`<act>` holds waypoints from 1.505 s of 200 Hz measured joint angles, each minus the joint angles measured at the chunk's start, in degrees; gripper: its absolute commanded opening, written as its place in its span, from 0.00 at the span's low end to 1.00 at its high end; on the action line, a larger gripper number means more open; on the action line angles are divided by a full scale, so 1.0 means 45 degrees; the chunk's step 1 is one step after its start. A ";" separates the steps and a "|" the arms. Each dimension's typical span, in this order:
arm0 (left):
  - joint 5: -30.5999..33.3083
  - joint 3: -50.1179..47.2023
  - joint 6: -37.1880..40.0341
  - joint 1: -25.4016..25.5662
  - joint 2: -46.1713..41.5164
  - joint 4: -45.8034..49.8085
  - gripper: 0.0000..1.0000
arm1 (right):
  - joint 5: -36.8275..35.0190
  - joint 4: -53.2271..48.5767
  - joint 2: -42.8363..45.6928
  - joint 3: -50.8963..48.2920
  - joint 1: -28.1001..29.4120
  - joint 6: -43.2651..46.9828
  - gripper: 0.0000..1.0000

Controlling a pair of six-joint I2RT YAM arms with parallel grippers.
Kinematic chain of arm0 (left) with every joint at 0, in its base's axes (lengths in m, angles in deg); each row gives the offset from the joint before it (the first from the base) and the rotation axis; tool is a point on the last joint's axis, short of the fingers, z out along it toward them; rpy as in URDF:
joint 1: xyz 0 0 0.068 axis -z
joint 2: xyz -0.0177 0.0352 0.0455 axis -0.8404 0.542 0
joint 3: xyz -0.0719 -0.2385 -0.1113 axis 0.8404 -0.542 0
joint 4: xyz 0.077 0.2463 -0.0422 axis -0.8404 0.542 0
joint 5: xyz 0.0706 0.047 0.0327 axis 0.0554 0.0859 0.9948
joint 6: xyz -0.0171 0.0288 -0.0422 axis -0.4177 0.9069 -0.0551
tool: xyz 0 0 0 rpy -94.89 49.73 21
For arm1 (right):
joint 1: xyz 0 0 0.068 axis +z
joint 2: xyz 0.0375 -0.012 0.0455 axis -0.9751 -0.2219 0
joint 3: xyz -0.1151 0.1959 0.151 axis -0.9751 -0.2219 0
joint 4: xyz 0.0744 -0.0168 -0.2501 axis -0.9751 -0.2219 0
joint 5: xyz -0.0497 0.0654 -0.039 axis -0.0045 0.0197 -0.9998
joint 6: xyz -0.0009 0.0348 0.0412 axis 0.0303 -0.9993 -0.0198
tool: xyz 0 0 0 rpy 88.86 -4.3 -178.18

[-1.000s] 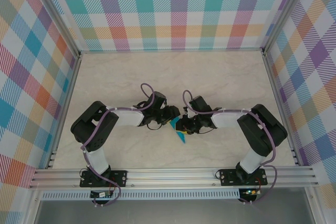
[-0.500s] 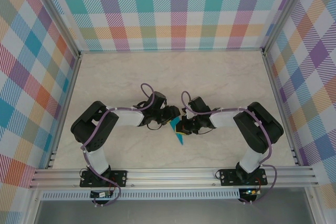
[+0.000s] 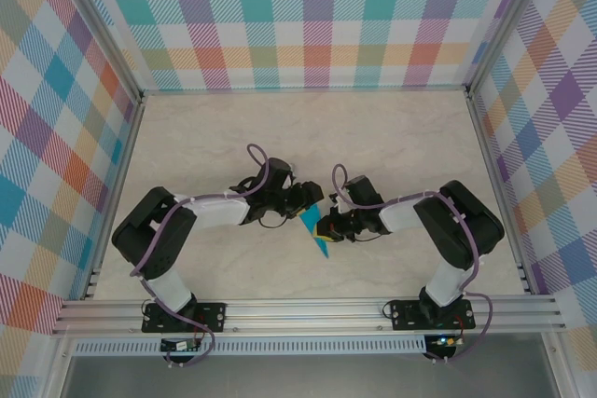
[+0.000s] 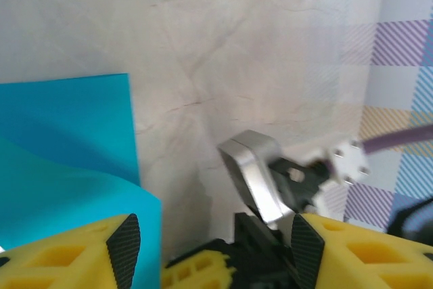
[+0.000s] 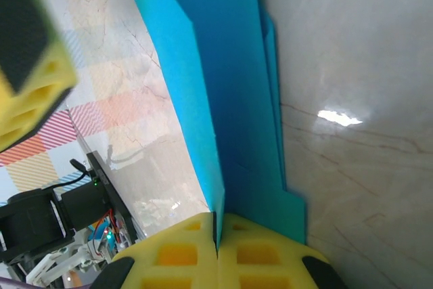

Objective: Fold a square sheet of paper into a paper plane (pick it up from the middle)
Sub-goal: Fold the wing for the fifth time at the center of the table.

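Obs., landmark = right gripper (image 5: 216, 245).

- Right gripper: yellow fingers pressed flat together. An edge of the paper sheet (image 5: 223, 99) is pinched in the seam between them, so it is gripping the sheet.
- Paper sheet: teal and already folded. The right wrist view shows several stacked layers with offset edges fanning away from the right gripper. From above it reads as a narrow wedge, pinched at the right gripper, with its tip pointing past it toward the near rail.
- Left gripper (image 4: 213, 252): just beside the right gripper, on its left. The jaws stand apart with a clear gap between the black pads (image 4: 124, 248). An edge of the sheet lies next to one pad, but nothing is clamped.
- Table (image 3: 392, 137): marbled top under the right gripper. Whether the tip of the sheet touches it, I cannot tell.

Progress (judgement): the pick-up and the early folds look done, since the sheet has layers and a point. Spread wings and a clean centre crease are not visible, so this is not yet a finished plane. What likely remains is the wing folds, pressing the creases and setting it down. Roughly mid to late task.
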 measured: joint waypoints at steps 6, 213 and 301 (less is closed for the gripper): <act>-0.0019 -0.0034 -0.0005 0.0000 -0.0112 -0.0005 0.64 | 0.0078 0.0087 -0.0039 -0.0015 -0.0024 -0.0044 0.01; -0.0685 -0.0364 -0.0597 0.0384 0.1569 -0.1583 0.61 | 0.1146 0.0860 -0.0573 -0.0117 -0.0374 -0.0627 0.05; -0.0539 -0.0568 -0.1015 0.0384 0.1588 -0.1919 0.59 | 0.0447 -0.0355 0.0155 -0.0019 -0.0359 -0.0578 0.17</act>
